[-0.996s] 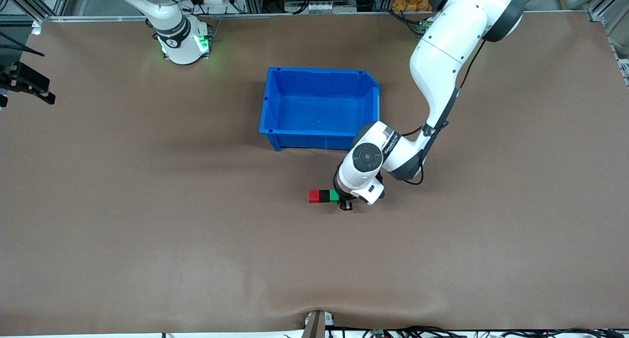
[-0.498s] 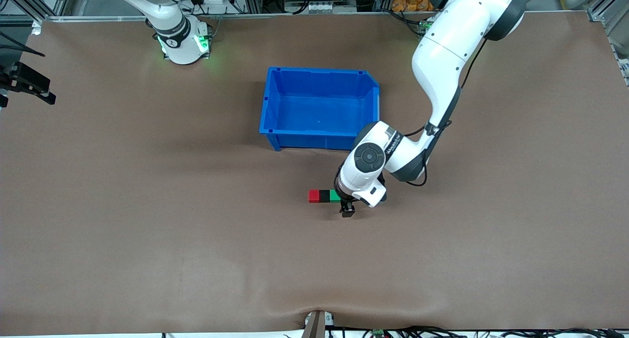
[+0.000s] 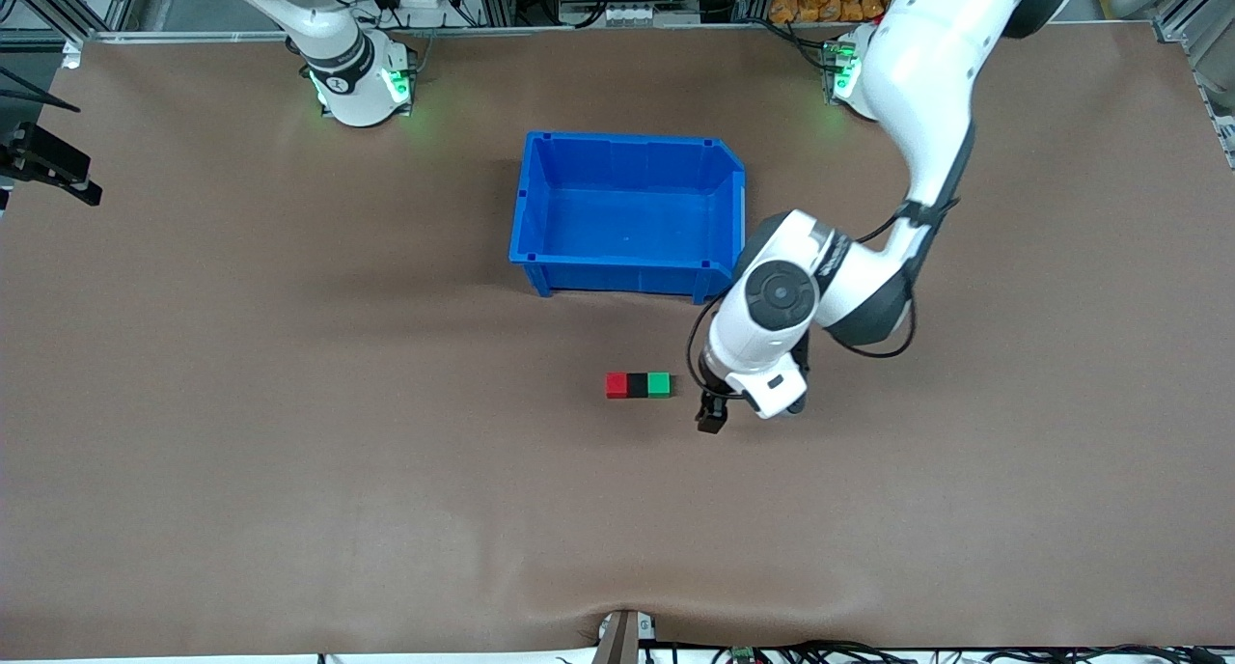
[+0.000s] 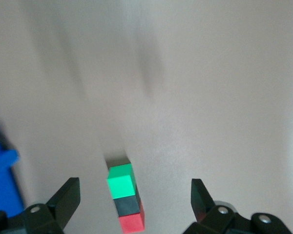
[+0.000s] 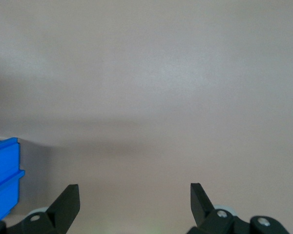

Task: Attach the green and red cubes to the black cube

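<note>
Three cubes [image 3: 638,385] joined; left gripper [image 3: 711,419] beside, seemingly spread wide.

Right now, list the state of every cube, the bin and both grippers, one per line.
red cube: on table, joined to black cube
black cube: between the other two
green cube: joined, released
blue bin: upright, empty
left gripper: open, beside the row
right gripper: open, waiting

Even overhead light, soft dim shadows on brown table [image 3: 289,452] — darkest beside blue bin [image 3: 627,210]. Green glow at arm bases along table's top edge. Left wrist view streaked, motion-blurred; right wrist view soft, washed-out.
</note>
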Available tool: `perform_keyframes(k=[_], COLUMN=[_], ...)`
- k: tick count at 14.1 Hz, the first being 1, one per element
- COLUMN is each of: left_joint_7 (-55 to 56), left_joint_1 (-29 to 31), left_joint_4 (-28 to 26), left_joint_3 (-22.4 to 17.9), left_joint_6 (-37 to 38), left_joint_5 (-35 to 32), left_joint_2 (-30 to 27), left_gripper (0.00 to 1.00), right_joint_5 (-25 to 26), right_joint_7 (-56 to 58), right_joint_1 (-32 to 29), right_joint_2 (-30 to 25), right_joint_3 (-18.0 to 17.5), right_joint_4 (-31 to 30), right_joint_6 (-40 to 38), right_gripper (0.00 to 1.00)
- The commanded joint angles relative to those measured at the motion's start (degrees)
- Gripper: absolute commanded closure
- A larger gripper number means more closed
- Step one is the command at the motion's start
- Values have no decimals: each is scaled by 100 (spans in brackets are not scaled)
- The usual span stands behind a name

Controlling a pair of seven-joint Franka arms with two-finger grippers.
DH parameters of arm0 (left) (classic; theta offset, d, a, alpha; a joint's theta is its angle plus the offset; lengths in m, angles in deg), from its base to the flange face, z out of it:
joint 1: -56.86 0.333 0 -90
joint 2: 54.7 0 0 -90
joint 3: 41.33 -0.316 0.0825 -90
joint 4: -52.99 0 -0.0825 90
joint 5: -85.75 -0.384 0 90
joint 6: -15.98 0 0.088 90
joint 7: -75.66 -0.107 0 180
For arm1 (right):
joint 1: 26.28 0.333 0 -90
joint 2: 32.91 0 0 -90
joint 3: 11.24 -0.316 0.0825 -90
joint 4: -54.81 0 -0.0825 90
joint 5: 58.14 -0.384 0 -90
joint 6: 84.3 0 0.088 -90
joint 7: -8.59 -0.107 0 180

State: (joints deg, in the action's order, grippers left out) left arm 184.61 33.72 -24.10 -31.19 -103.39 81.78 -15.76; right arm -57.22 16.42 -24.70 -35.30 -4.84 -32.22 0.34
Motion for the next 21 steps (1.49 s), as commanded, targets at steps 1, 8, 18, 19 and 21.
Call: perform_keyframes(k=[1,8,18,19,21], left_joint_7=[-1167,-4105,-8852,-9047,-9093], left_joint_1=[214,1118,2753,2780,2789], left_joint_4=[-236,-236,-245,-245,-236], left_joint_3=[32,24,41,41,41], left_joint_6=[666,2223,3587,3709,3728], left_joint_5=[-87,-87,-51,-51,-60], left_joint_2=[-605,-1731,-3014,-3119,-3252], left_gripper=[0,0,0,0,0], right_joint_5=[31,31,31,31,31], right_joint_7=[87,87,87,87,87], right_joint_1=[-105,-79,-114,-105,-96], right_joint_2=[82,90,90,90,90], right_joint_3=[-69,-69,-69,-69,-77], right_joint_4=[134,151,134,142,142], right_joint_6=[-53,-35,-53,-53,-53], right_gripper=[0,0,0,0,0])
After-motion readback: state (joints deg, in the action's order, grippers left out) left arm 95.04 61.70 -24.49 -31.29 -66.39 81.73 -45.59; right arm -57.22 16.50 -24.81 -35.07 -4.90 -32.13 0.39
